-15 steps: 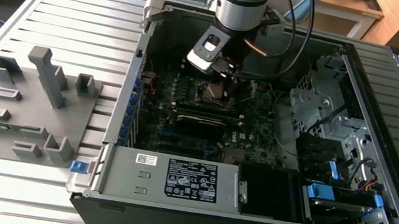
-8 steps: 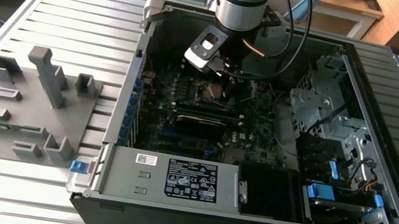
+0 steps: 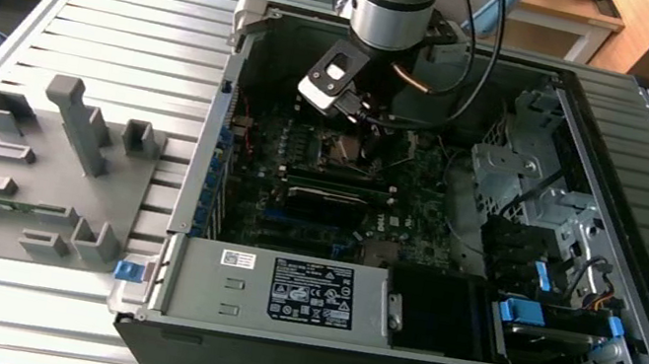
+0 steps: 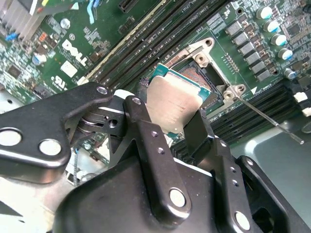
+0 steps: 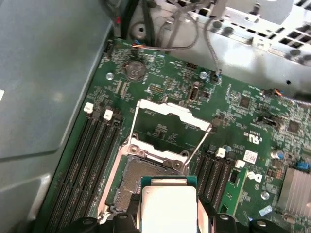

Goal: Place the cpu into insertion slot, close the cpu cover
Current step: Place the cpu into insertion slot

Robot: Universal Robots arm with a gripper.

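My gripper (image 4: 167, 115) is shut on the cpu (image 4: 176, 99), a thin square chip with a dull silver face and a green edge, gripped on two opposite sides. The cpu (image 5: 167, 206) hangs tilted just above one side of the insertion slot (image 5: 130, 187), a square black socket with a silvery rim whose contact field is bare. The cpu cover (image 5: 171, 110), a hollow silvery frame, is swung open and lies back over the green board beyond the slot. Its thin wire lever (image 4: 266, 115) sticks out to the side. In the exterior view the gripper (image 3: 356, 116) is low inside the open computer case, over the insertion slot (image 3: 344, 150).
Long black memory slots (image 5: 92, 150) flank the socket on both sides. The grey case wall (image 5: 48, 73) rises close by. A grey power-supply box (image 3: 278, 289), a drive cage (image 3: 539, 180) and loose cables (image 5: 194, 29) crowd the case. A grey parts fixture (image 3: 33, 171) sits outside on the slatted table.
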